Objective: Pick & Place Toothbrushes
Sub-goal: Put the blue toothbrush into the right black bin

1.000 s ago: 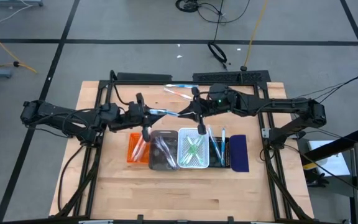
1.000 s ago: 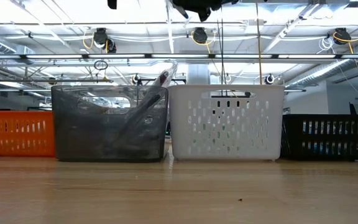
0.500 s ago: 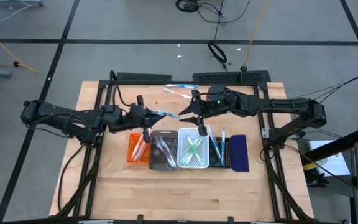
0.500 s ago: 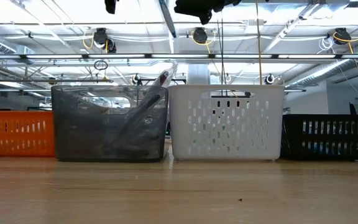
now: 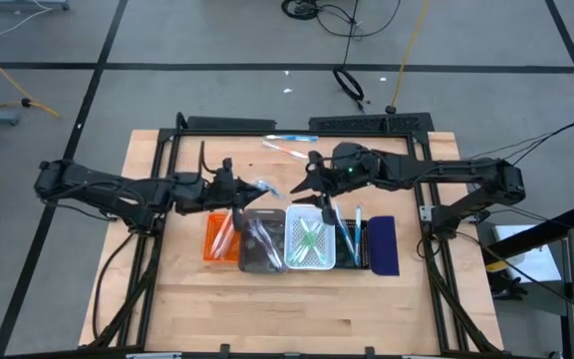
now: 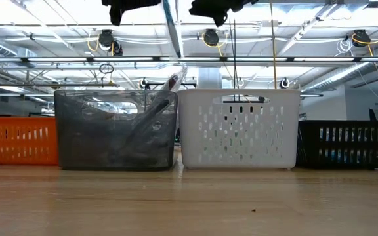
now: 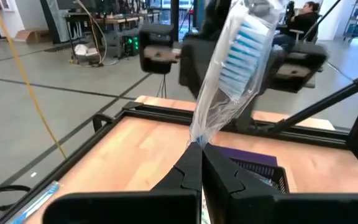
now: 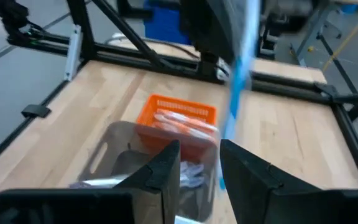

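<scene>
The left gripper (image 5: 250,187), its fingers pressed together on the neck of a blue-bristled toothbrush in a clear plastic sleeve (image 7: 234,65), holds it in the air above the smoky grey translucent tray (image 5: 261,242), while the right gripper (image 5: 304,186) hangs just beside it with its fingers spread and nothing between them. In the high view the toothbrush's long axis looks short, tilted steeply with the handle hanging down. Only the left wrist view shows the bristle head just above the grip, and the right wrist view shows the brush as a thin blue stick past its open fingers, over the orange slotted tray (image 8: 178,118).
</scene>
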